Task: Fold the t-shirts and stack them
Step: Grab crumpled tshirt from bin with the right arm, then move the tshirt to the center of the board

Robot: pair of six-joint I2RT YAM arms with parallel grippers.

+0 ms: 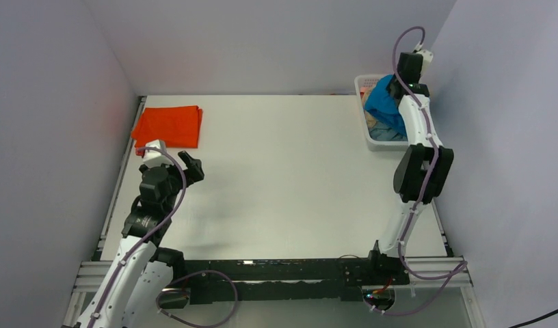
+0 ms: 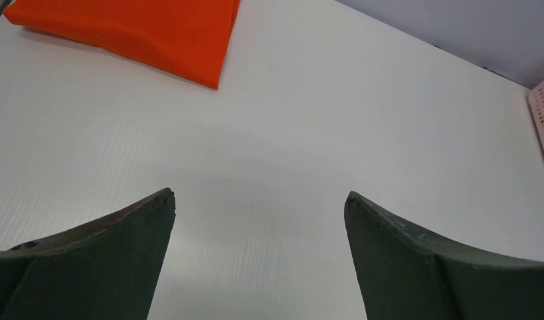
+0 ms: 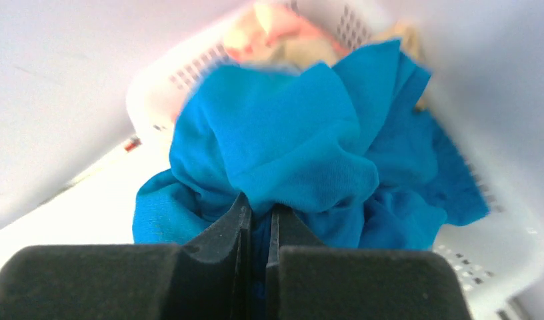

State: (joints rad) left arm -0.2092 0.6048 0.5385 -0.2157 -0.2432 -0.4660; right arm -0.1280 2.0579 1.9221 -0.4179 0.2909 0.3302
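The orange-red t-shirt (image 1: 168,126) lies folded flat at the table's far left; it also shows in the left wrist view (image 2: 133,30). My left gripper (image 1: 185,166) is open and empty just in front of it, above bare table (image 2: 259,200). The teal-blue t-shirt (image 1: 384,102) is bunched up over the white basket (image 1: 366,83) at the far right. My right gripper (image 3: 259,207) is shut on a fold of the teal-blue t-shirt (image 3: 289,147) and holds the bundle above the basket (image 3: 503,253).
Beige and pale garments (image 3: 283,33) lie in the basket under the blue shirt. Grey walls close in the table on the left, back and right. The arm bases and a black rail (image 1: 276,273) sit at the near edge.
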